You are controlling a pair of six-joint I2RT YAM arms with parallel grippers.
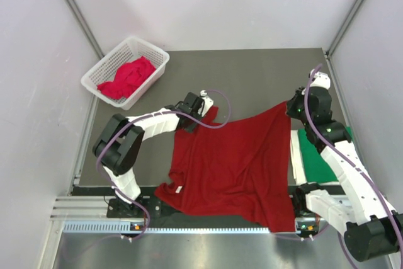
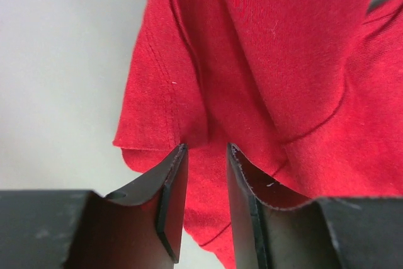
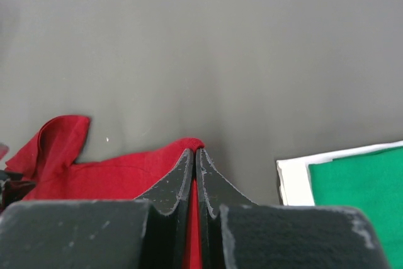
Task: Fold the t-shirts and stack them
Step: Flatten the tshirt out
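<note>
Grey matte tabletop [image 1: 252, 74] is carrying a soft dark-red shirt [image 1: 233, 162] spread mid-table, its far edge running left to right between the arms, where the right hand [image 3: 194, 152] is clenching the far-right corner and the left hand [image 2: 206, 149], jaws parted, is straddling a limp sleeve [image 2: 157, 92] without pinching it.

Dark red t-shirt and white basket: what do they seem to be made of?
The dark red t-shirt looks like soft knit cloth, probably cotton jersey: fine knit lines, stitched hems and limp matte folds. The white basket looks like rigid moulded plastic, with open lattice walls and a faint sheen.
</note>
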